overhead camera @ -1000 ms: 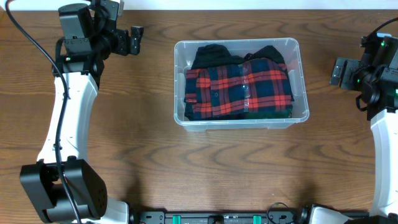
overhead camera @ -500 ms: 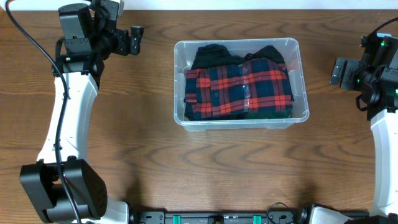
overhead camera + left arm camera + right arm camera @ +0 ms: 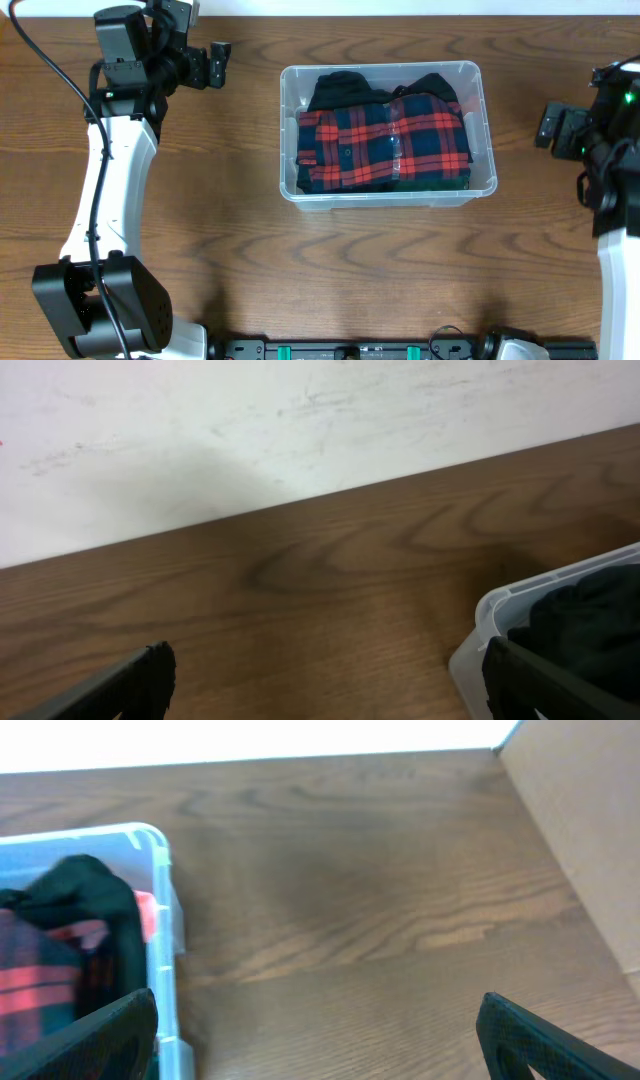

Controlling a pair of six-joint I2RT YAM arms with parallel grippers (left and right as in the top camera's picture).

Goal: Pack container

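The clear plastic container (image 3: 380, 68) stands at the table's middle back. A folded red-and-navy plaid shirt (image 3: 385, 142) lies on top inside it, with dark garments (image 3: 340, 90) behind. My left gripper (image 3: 218, 64) hovers open, left of the container's far corner, with nothing between its fingers. In the left wrist view the container's corner (image 3: 488, 628) shows beside the right finger (image 3: 540, 682). My right gripper (image 3: 549, 124) is open and empty, right of the container. The right wrist view shows the container's wall (image 3: 160, 920) with a black garment (image 3: 95, 895) inside.
A white wall (image 3: 250, 430) rises behind the table's back edge. A cardboard panel (image 3: 585, 820) stands at the far right in the right wrist view. Bare wooden tabletop (image 3: 330, 270) spreads in front of the container.
My right arm has shifted slightly to the right and toward the table's front. The left arm, the container and the clothes have not moved.
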